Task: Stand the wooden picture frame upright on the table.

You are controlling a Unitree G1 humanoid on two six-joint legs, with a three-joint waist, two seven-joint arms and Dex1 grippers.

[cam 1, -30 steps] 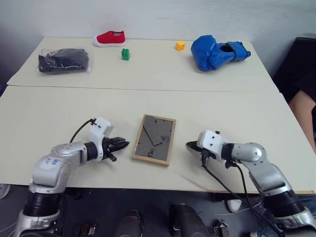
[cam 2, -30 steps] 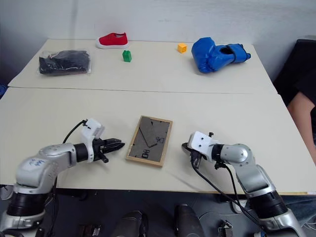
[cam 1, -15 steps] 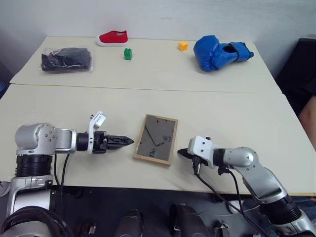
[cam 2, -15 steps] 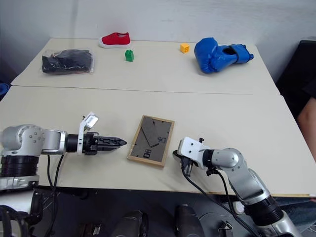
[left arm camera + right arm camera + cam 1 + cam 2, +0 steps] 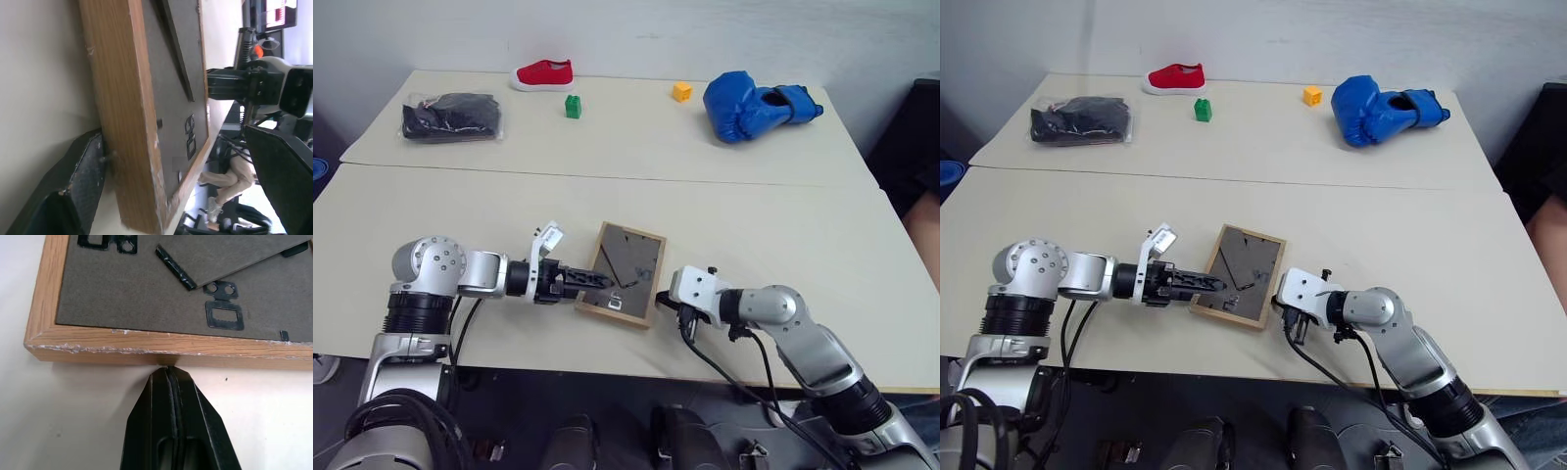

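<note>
A wide cream surface [image 5: 754,215] holds a wooden picture frame [image 5: 625,273] lying flat near its front edge, backing board facing up. The left gripper [image 5: 592,282], spread wide, straddles the frame's left rim. The right gripper [image 5: 168,382], clenched on nothing, presses its tip against the frame's right edge.

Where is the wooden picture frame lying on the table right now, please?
In the left eye view, the wooden picture frame lies back-side up near the table's front edge, between the left gripper straddling its left edge and the shut right gripper at its right edge.
</note>
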